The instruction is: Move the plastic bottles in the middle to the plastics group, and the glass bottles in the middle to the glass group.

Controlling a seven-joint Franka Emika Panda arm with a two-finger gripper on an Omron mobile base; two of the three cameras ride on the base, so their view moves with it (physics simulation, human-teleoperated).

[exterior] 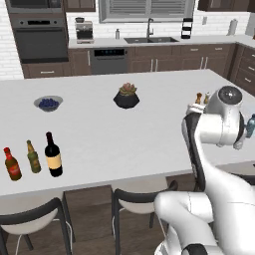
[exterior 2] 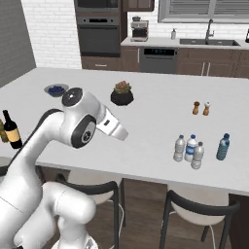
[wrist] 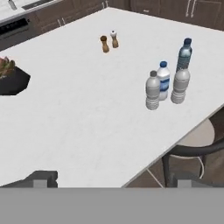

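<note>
Sorted bottles on the white island counter (exterior 2: 146, 141); gripper (wrist: 109, 177) spread wide, empty.
Tall black glass wine bottle (exterior: 53, 155) beside the glass group: heavy, slick, breakable; grasp mid-body. Clear plastic water bottles (wrist: 162, 87): light, yielding.

White island counter (exterior 2: 146, 121): three clear plastic water bottles (exterior 2: 189, 151) clustered near front edge, teal-blue tinted bottle (exterior 2: 222, 147) just beside; tall black wine bottle (exterior 2: 11, 130) far left.

On the white island counter (exterior 2: 146, 116): four plastic bottles at 4 o'clock, namely one blue-labelled bottle (exterior 2: 190, 147), two plain greyish bottles (exterior 2: 179, 148) and one teal-blue bottle (exterior 2: 222, 147). Three glass bottles at 9 o'clock: one black wine bottle (exterior: 53, 155), one olive-green bottle (exterior: 33, 157), one red-labelled brown bottle (exterior: 12, 164). Two shakers (exterior 2: 201, 108). One potted plant (exterior 2: 121, 93). One bowl (exterior: 48, 103).
</note>
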